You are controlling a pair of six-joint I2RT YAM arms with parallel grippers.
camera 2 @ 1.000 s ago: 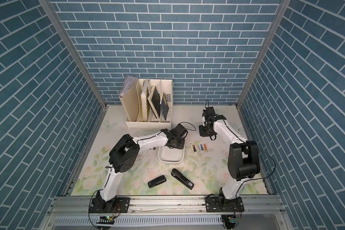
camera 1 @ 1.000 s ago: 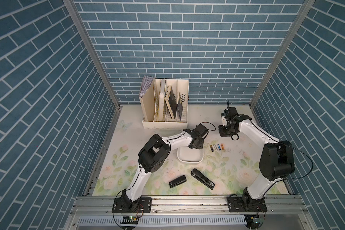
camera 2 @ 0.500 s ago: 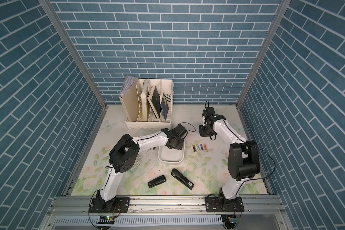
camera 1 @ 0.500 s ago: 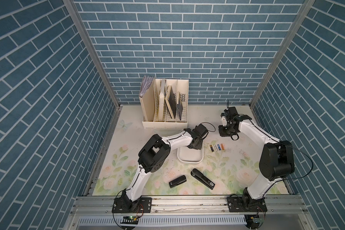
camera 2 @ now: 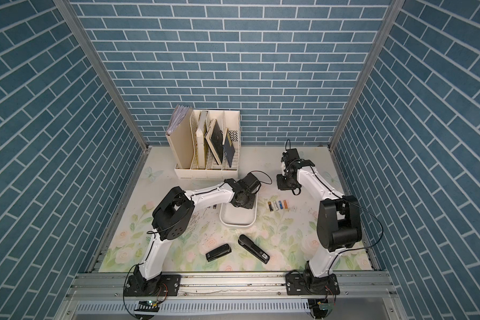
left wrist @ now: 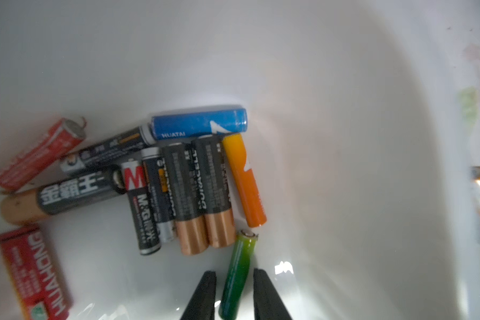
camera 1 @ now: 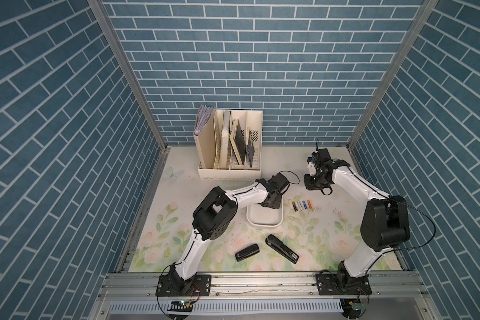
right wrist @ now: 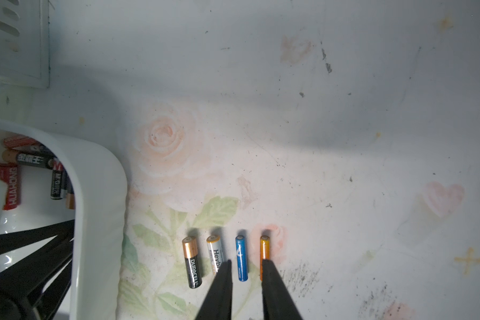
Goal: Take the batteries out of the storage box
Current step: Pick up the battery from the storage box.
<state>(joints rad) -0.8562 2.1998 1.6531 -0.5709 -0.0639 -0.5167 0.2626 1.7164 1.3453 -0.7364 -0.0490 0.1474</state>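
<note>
My left tool [left wrist: 234, 273] is down inside the storage box [left wrist: 344, 138]. Its jaws are a little apart and straddle a green battery [left wrist: 241, 255] that lies on the box floor. A sliver of white shows on either side of the cell, so I am not pinching it.

Just past it, the other batteries [left wrist: 194, 188] lie in a loose heap. Two black-and-gold cells sit side by side with an orange one against them, and a blue one lies across their ends. Black and red cells are spread toward the box wall.

In both top views the box sits near the middle of the table [camera 1: 330, 243], with my left arm reaching into its far end.

My right tool [right wrist: 246, 261] hangs above the table beside the box, jaws slightly apart and holding nothing. Its wrist view shows four cells [right wrist: 241, 257] lying out on the table in a neat parallel row, not touching. The black-and-gold one is nearest the box, then white, blue and orange.
</note>
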